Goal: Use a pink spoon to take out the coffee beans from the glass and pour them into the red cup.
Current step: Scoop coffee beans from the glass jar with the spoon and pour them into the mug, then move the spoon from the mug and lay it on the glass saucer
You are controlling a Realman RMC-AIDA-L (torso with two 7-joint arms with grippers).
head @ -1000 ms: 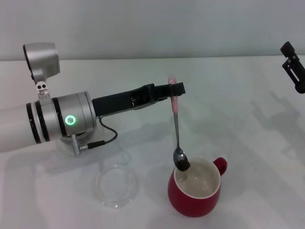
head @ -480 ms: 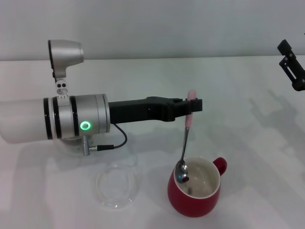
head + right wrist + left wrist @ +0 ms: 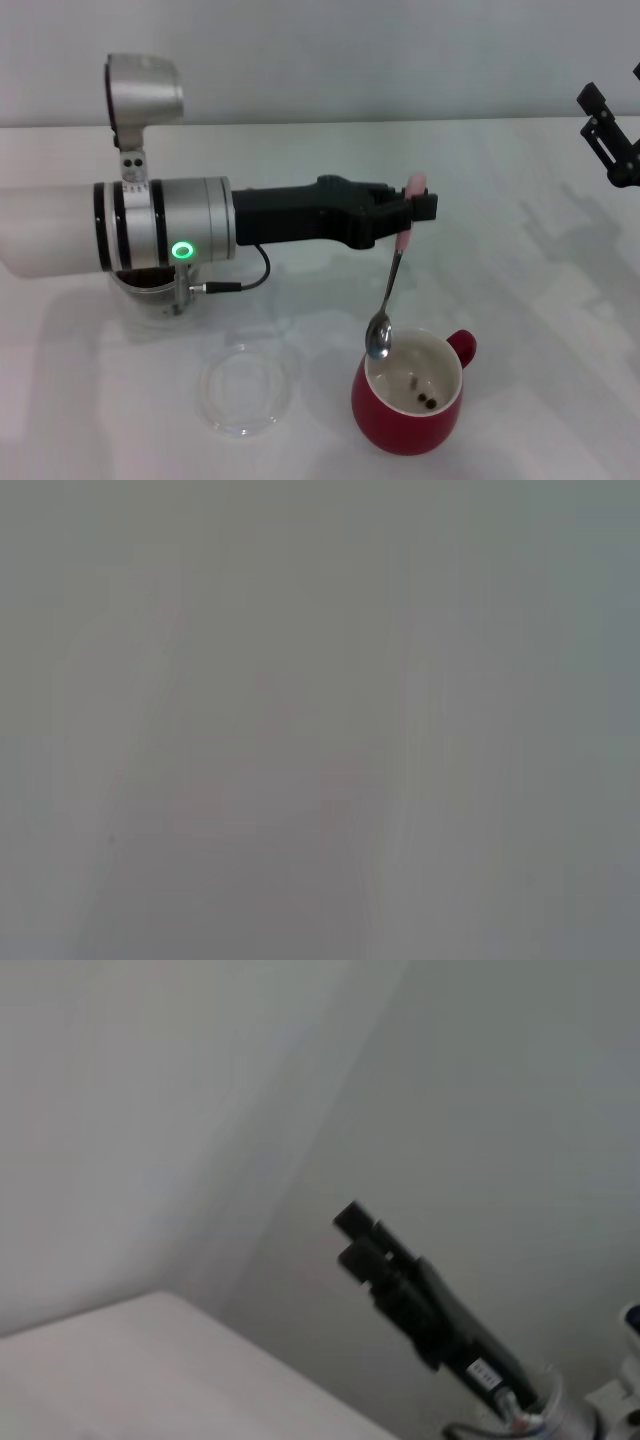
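Right now my left gripper (image 3: pixel 410 212) is clenched on the pink spoon (image 3: pixel 391 275), pinching the pale pink handle near its top end so that only a short stub of pink sticks up above my fingers. My jaws are drawn in tight around the handle, with no gap that I can see between them and the spoon. The spoon hangs down from my grip, tilted a little, its metal neck running down and slightly toward my left side. Its shiny bowl sits just over the far-left rim of the red cup (image 3: pixel 408 415), right at the edge of the opening; whether metal touches ceramic I cannot tell. The bowl of the spoon looks bare.

Inside the red cup, a few coffee beans (image 3: pixel 427 403) lie on the cream-white bottom, dark specks close together toward the near side. The cup stands upright on the white table (image 3: pixel 520 330), its loop handle pointing to my right.

Under my left forearm the glass (image 3: pixel 150 292) stands on the table, mostly hidden by my wrist, with dark contents showing through its wall. A flat clear round dish (image 3: pixel 246 388) lies on the table between the glass and the red cup, apart from both.

My right gripper (image 3: pixel 607 135) hangs well off to the far right, away from everything; how its jaws stand I cannot tell.
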